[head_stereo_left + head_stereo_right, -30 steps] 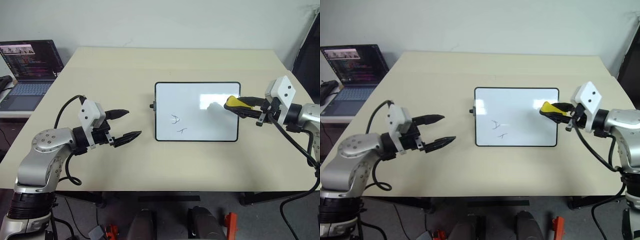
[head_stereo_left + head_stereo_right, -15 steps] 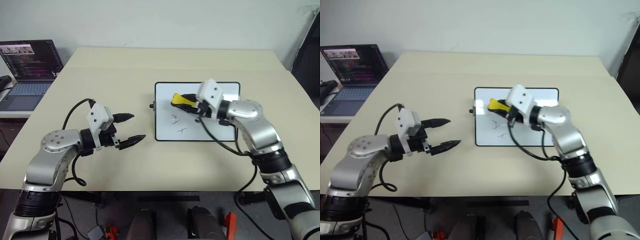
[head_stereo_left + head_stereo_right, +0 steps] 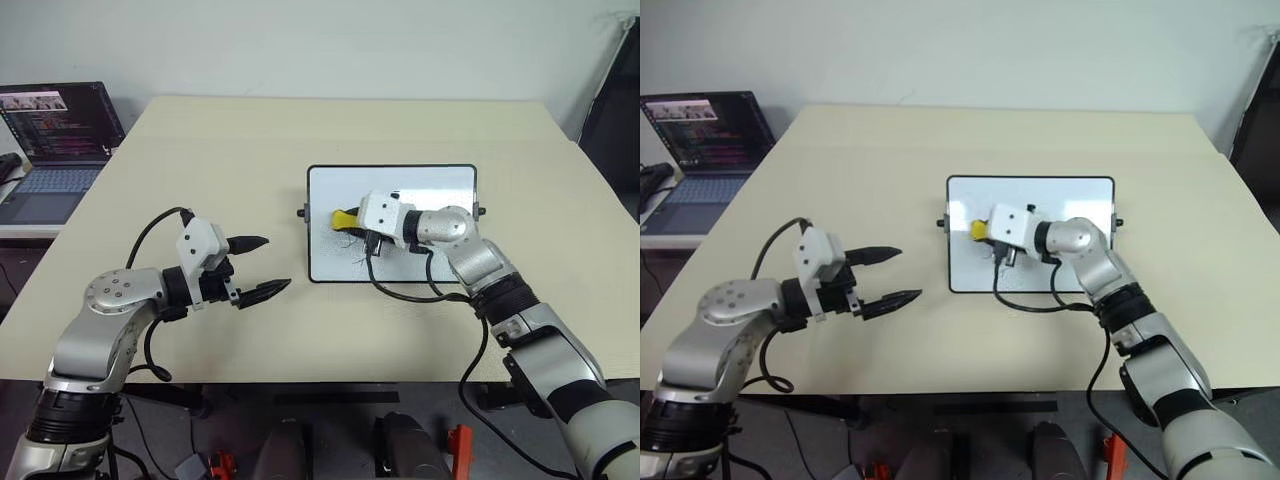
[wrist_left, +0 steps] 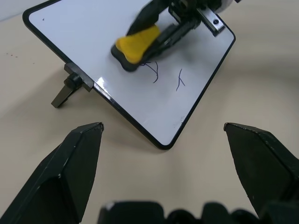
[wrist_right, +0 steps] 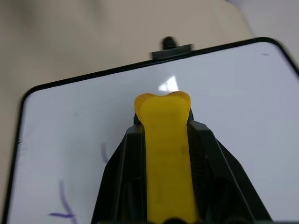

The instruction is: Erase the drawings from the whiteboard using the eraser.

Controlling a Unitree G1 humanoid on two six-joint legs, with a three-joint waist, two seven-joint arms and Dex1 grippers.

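At far left, laptop (image 3: 55, 130) on a side surface off the worktop (image 3: 200, 150), not involved.

At 8 o'clock on the worktop: left gripper (image 3: 258, 268), jaws spread wide, nothing held, tips aimed toward 3 o'clock at the board's left edge, clear of it.

At centre: whiteboard (image 3: 440, 185) lying flat, long axis 9-to-3, black side knob on each short edge.

Over the board's left half: right gripper (image 3: 352, 221), jaws clamped tight on the eraser (image 3: 343, 218). Eraser long axis roughly 9-to-3, in line with the jaws, yellow nose leading toward 9 o'clock, black face down. Left wrist view suggests black face at or just off the surface; contact not certain.

Drawings (image 4: 156, 71): thin dark strokes just under and beside the eraser nose, toward 6 o'clock of it in the head views, plus a small cross-like mark (image 4: 180, 80) a little further along toward the near edge. Partly hidden by the right wrist in the head views.

Key relation, as a judgement: marks sit at about 6 o'clock from the eraser tip, so likely a short pull toward the near edge with downward pressure. Right arm clearly nearer. Risk: unbraced board sliding under the push.
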